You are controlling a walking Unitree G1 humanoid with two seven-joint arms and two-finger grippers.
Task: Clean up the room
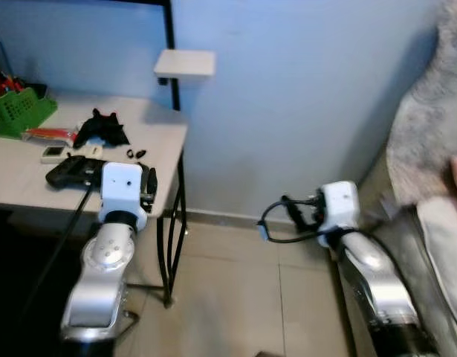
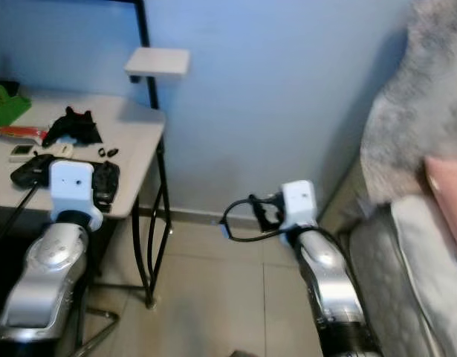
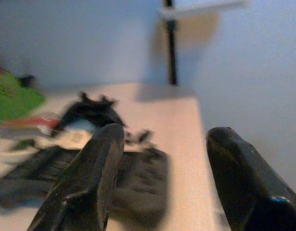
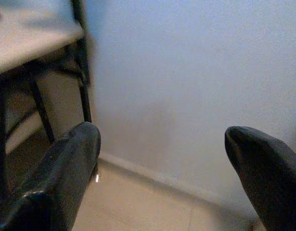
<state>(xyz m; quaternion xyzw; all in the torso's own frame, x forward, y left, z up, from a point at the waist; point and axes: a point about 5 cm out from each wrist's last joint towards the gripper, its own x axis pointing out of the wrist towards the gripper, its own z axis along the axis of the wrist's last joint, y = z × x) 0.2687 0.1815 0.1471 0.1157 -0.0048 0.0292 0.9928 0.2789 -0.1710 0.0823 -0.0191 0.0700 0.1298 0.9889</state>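
We see a pale beige counter [image 1: 165, 134] on black legs, a green basket [image 1: 16, 110], a black controller [image 1: 72, 171], a blue wall [image 1: 287, 89] and a mottled grey blanket [image 1: 429, 126]

On my feed I count one desk [image 1: 165, 141], one green basket [image 1: 16, 110], one black controller [image 1: 72, 171], one crumpled black cloth [image 1: 100, 126], one white remote [image 1: 54, 153], one small wall shelf [image 1: 185, 63], and two claws.
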